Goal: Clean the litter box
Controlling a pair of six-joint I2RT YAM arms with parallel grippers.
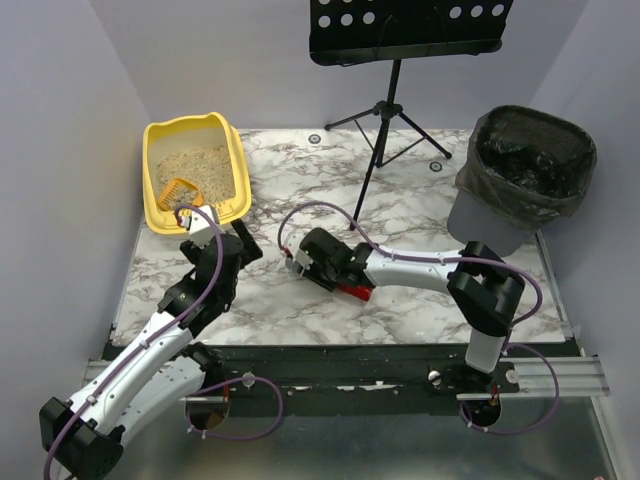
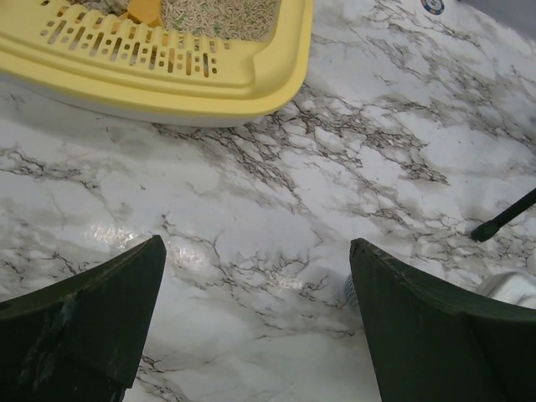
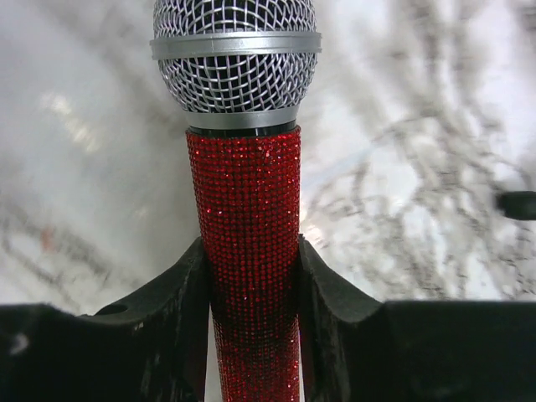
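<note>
The yellow litter box [image 1: 195, 165] stands at the back left of the marble table, holding beige litter and a small orange scoop [image 1: 178, 190]. Its slotted lip fills the top of the left wrist view [image 2: 167, 67]. My left gripper [image 1: 215, 238] is open and empty just in front of the box's near end, well above the table [image 2: 255, 251]. My right gripper [image 1: 300, 258] is at the table's middle, shut on a red glittery microphone [image 3: 247, 226] with a silver mesh head, its fingers [image 3: 188, 285] clamping the handle.
A plain grey bin [image 1: 525, 170] with a dark liner stands at the back right. A black music stand [image 1: 400, 40] rises at the back centre, its tripod legs on the table; one leg [image 2: 502, 219] shows in the left wrist view.
</note>
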